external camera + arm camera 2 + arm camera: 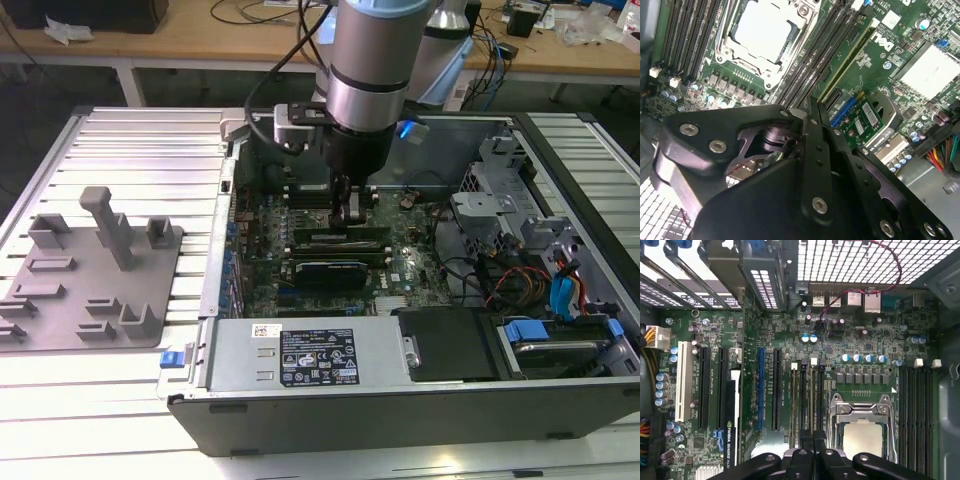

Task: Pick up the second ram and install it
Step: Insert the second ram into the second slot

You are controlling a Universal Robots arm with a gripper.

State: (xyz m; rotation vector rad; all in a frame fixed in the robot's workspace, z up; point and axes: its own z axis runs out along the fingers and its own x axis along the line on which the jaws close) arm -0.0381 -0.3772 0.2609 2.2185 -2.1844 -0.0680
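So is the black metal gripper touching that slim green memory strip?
Cannot tell. In the second wrist view the gripper ends at one end of the green memory strip, hiding any contact or gap.

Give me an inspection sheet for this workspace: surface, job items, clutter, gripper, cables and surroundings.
Surface: ribbed metal table carrying an open PC case and a grey fixture tray.
Job's things: two green rams are at the memory slots beside the CPU socket; cannot tell which is the second.
Clutter: nothing seen.
Gripper: the gripper is low inside the case, over the memory slots.
Cables: coloured wire bundle at the exterior view's right of the case; black cable by the arm.
Surroundings: wooden bench behind, with cables and small items.
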